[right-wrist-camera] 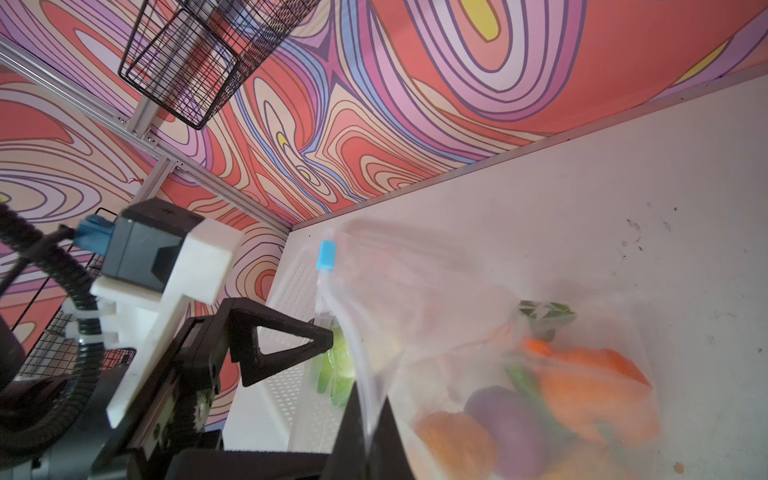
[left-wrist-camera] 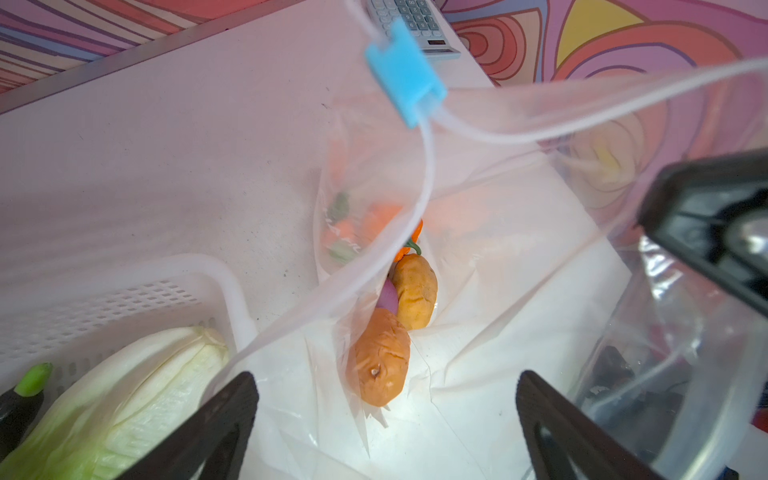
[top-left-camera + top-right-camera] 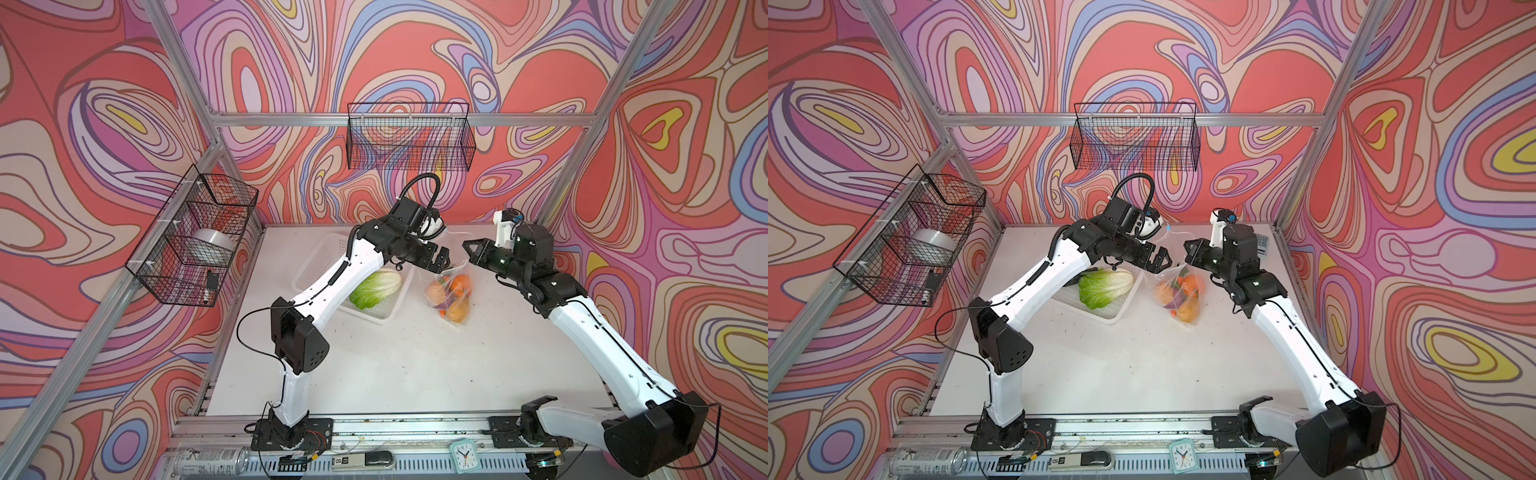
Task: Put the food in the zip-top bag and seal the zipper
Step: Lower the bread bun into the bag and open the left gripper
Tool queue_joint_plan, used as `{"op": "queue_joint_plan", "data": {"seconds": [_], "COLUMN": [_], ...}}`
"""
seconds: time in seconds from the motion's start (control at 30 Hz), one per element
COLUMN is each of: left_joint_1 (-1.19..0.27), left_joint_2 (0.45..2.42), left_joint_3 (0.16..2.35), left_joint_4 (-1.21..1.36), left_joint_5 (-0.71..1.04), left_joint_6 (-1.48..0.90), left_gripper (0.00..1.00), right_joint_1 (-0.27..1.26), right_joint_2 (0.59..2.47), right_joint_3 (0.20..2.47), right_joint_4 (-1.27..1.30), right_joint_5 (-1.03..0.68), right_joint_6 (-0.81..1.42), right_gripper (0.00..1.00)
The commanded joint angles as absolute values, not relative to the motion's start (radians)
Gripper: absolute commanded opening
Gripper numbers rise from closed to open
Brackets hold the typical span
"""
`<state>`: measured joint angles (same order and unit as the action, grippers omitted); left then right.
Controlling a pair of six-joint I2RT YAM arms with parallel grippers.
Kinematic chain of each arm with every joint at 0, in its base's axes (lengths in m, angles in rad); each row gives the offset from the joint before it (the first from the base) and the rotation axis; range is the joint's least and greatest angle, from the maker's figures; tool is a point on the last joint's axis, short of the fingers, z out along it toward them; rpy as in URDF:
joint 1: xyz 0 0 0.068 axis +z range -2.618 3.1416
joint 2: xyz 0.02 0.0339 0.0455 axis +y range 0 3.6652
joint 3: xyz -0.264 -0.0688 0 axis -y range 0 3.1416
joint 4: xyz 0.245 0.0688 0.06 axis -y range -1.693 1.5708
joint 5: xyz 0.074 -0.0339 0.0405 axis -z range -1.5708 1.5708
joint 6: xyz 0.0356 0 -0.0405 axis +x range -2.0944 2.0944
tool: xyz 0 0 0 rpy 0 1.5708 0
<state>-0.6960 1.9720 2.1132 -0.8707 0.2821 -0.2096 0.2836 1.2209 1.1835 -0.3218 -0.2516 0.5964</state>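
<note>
The clear zip-top bag [image 3: 451, 291] [image 3: 1179, 297] hangs beside the white basket, its mouth held up. Inside it lie tan potatoes [image 2: 380, 365], a purple onion [image 1: 507, 428] and an orange bell pepper. My right gripper [image 3: 469, 249] [image 1: 368, 415] is shut on the bag's mouth edge, pinching the zipper strip [image 2: 428, 166]. The light-blue slider [image 2: 405, 72] [image 1: 326, 254] sits at the strip's far end. My left gripper [image 3: 442, 259] [image 2: 386, 380] stands open over the bag's mouth, holding nothing. The napa cabbage [image 3: 376, 289] [image 2: 124, 399] and the dark eggplant [image 2: 16, 407] lie in the basket.
The white perforated basket [image 3: 320, 257] stands left of the bag, partly under my left arm. A calculator [image 3: 1262, 245] lies at the back right. Black wire baskets hang on the back wall [image 3: 409, 137] and left wall [image 3: 195, 237]. A clock [image 3: 462, 453] and a can [image 3: 210, 461] sit on the front rail.
</note>
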Motion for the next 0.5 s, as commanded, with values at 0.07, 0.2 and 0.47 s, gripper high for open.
{"op": "queue_joint_plan", "data": {"seconds": [0.07,0.2,0.47], "left_joint_1": [-0.701,-0.699,-0.644], "left_joint_2": [1.876,1.791,1.639], "left_joint_3": [2.121,2.056,1.851], "left_joint_4": [-0.84,-0.77,-0.647], "left_joint_5": [0.208,0.104,-0.064], "left_joint_6": [-0.189,-0.159,-0.165], "left_gripper": [1.0,1.0,1.0], "right_joint_1": [0.287,0.287,0.287], "right_joint_2": [1.206,1.207,1.207], "right_joint_3": [1.176,1.174,1.162], "right_joint_4": [-0.301,-0.298,-0.289], "right_joint_5": [-0.246,-0.247,-0.249], "right_joint_6": [0.587,0.589,0.597], "right_gripper": [0.0,0.0,0.0]}}
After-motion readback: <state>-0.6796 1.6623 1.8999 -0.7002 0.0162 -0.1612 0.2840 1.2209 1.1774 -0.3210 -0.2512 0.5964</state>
